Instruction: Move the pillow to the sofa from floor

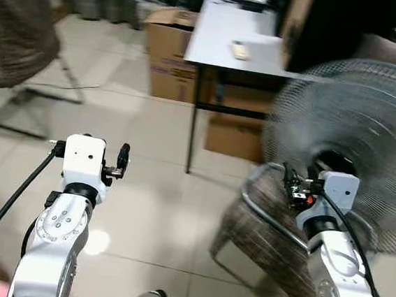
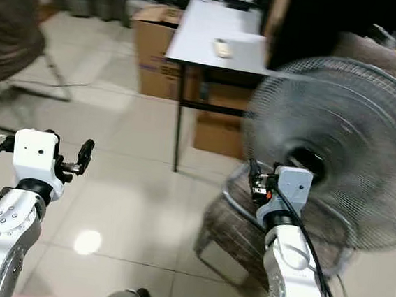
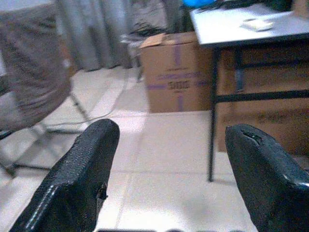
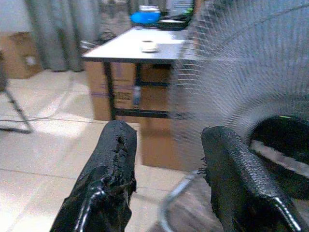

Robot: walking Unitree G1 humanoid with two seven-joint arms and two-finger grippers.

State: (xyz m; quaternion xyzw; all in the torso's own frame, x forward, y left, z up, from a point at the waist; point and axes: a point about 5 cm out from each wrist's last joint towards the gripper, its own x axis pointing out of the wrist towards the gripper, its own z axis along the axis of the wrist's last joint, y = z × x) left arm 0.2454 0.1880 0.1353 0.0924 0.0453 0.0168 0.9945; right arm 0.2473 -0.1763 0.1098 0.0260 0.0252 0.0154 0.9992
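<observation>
i see left gripper (image 3: 166, 169) wide, empty, over tile floor (image 1: 143, 206); right gripper (image 4: 166, 179) wide, empty, near fan (image 1: 357, 136).

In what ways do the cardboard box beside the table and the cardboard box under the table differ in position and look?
The box beside the table stands in the open on the tiled floor, left of the table; the box under the table sits in shadow below the tabletop. The box beside the table carries purple print on its front; on the box under the table none can be made out. Both are brown cardboard and rest on the floor.
</observation>
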